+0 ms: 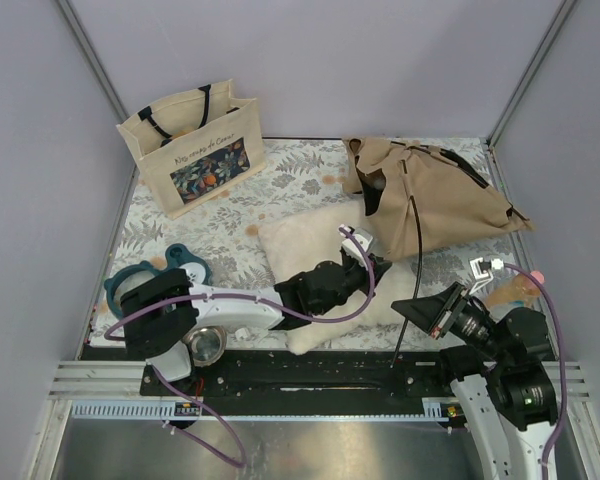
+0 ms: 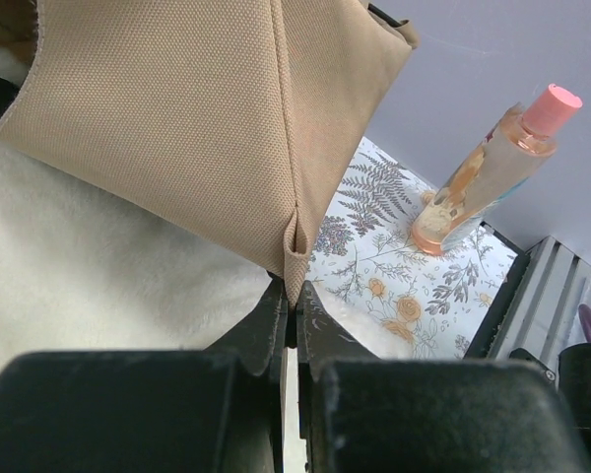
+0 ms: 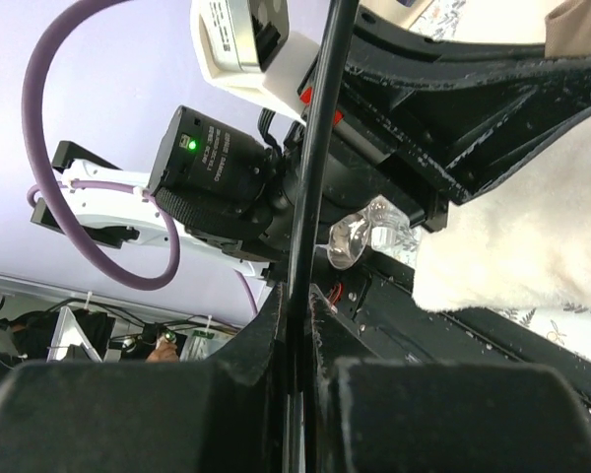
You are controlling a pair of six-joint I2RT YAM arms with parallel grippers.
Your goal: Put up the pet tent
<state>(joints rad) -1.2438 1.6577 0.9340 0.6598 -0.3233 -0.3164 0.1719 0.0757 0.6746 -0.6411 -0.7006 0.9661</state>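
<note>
The pet tent (image 1: 435, 195) is partly raised as tan fabric at the back right of the table. A thin black pole (image 1: 417, 250) runs from it toward the near edge. My left gripper (image 1: 373, 265) reaches over the cream pillow (image 1: 300, 250) and is shut on a seamed corner of the tent fabric. The left wrist view shows that fabric (image 2: 197, 118) and the gripper (image 2: 295, 301) pinching its tip. My right gripper (image 1: 412, 305) is shut on the pole. In the right wrist view the pole (image 3: 315, 148) rises straight out of the closed gripper (image 3: 297, 305).
A beige tote bag (image 1: 195, 145) with a floral print stands at the back left. A teal ring-shaped object (image 1: 170, 270) and a metal bowl (image 1: 208, 343) sit by the left arm. A peach bottle with a pink cap (image 2: 483, 172) stands at the table's right edge.
</note>
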